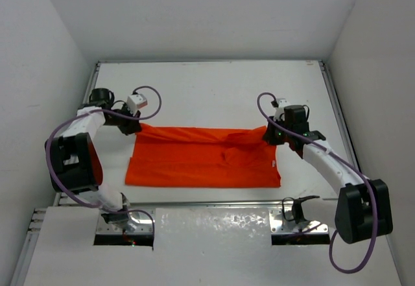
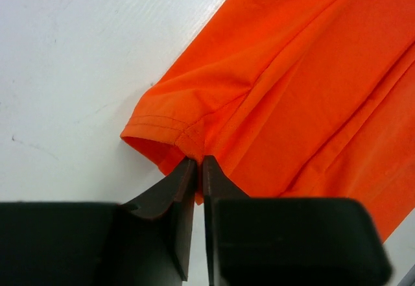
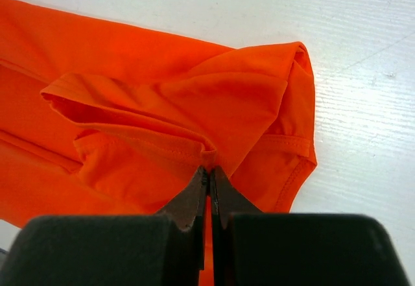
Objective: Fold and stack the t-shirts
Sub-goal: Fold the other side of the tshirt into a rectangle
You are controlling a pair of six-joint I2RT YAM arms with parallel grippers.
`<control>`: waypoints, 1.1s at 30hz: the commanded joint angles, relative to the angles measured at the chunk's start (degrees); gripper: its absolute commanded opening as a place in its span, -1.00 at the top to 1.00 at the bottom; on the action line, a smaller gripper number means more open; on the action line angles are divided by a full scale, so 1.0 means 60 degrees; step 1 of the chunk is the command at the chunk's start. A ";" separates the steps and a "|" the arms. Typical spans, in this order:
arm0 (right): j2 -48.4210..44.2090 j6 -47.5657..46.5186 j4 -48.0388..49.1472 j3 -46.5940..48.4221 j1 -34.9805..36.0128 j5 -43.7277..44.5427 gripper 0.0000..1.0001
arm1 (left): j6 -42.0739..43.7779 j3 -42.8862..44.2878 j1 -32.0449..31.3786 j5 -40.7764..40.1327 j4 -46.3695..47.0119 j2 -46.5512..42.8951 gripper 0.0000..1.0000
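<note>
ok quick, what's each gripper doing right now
Left gripper: slightly open and opening, at a corner of the t-shirt.
Right gripper: closed, pinching the t-shirt at its opposite end.

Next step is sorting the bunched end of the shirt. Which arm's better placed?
Right. The right gripper is shut on the bunched fold of the t-shirt at its own end; the left gripper is at the opposite far corner, which lies flatter.

I see a matte white table [image 1: 214, 85]; the wrist views show faint scuffs and fine ridges on it. Metal rails [image 1: 334, 104] run along its left, far and right edges. Plain white walls enclose it: back wall [image 1: 207, 13], left wall [image 1: 32, 72], right wall [image 1: 382, 72]. A white panel [image 1: 214, 247] covers the near edge. The light is even, with soft shadows.
</note>
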 commanded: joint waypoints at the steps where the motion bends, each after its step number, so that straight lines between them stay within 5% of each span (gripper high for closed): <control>1: -0.0314 -0.0006 0.0114 -0.0199 0.0029 -0.0109 1.00 | 0.1292 -0.0135 0.0046 0.0710 -0.0309 -0.0347 0.82; 8: -0.0066 0.0332 0.0877 -0.1313 0.0249 -0.0345 1.00 | 0.3167 -0.0488 0.0747 0.0431 -0.2154 -0.0595 0.24; 12: -0.0080 0.0068 0.0804 -0.1343 0.0264 -0.0169 1.00 | 0.4401 0.0520 0.1803 0.0901 -0.4303 -0.0699 -0.57; 14: -0.0007 -0.0005 0.0789 -0.1314 0.0249 -0.0169 1.00 | 0.3952 0.1079 0.1819 0.0974 -0.4558 -0.0552 -0.57; 18: 0.0066 0.0024 0.0906 -0.1270 0.0264 -0.0169 1.00 | -0.0264 0.0308 0.0987 -0.0743 -0.1084 -0.0756 -0.22; 23: 0.0125 -0.0093 0.0775 -0.1123 0.0264 -0.0081 1.00 | -0.3166 -0.0006 0.0076 -0.1999 0.0671 -0.0202 -0.28; 33: 0.0184 -0.0006 0.0862 -0.1255 0.0264 0.0036 1.00 | -0.4285 0.1021 -0.0379 -0.2206 0.0393 0.1058 -0.17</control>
